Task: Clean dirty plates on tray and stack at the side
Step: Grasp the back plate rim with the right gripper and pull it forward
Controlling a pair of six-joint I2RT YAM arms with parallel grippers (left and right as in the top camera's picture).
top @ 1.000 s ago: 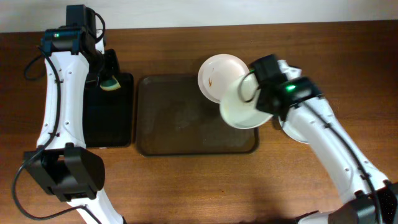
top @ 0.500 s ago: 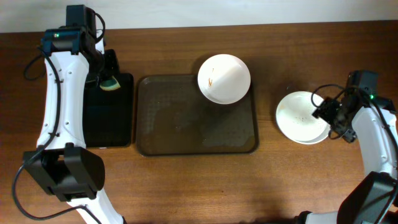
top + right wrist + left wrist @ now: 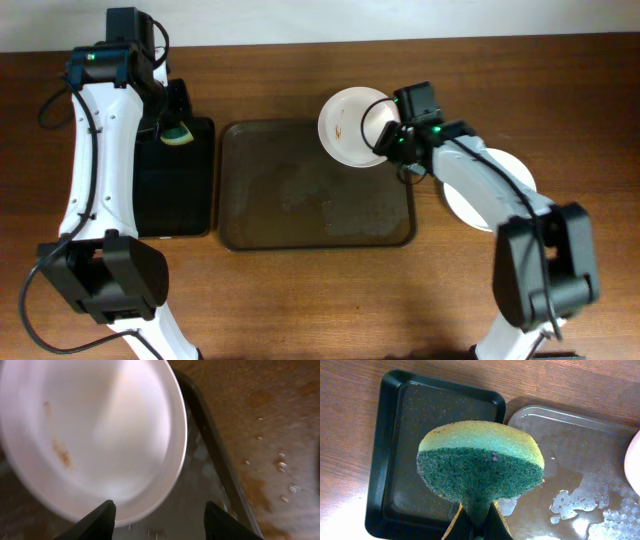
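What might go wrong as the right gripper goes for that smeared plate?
The plate overhangs the tray at its corner, so a nudge from the right gripper may tip or slide it. In the wrist view its edge sits near one finger, not centred between the open jaws, so a grip may slip.

Sponge pinched in the left gripper: porous yellow foam backed by a coarse green scouring layer; beyond it, a black tray with a dull, wet sheen. Ahead of the right gripper: a smooth, glossy white plate with brown smears, a wet tray, and a grained wooden table flecked with droplets.
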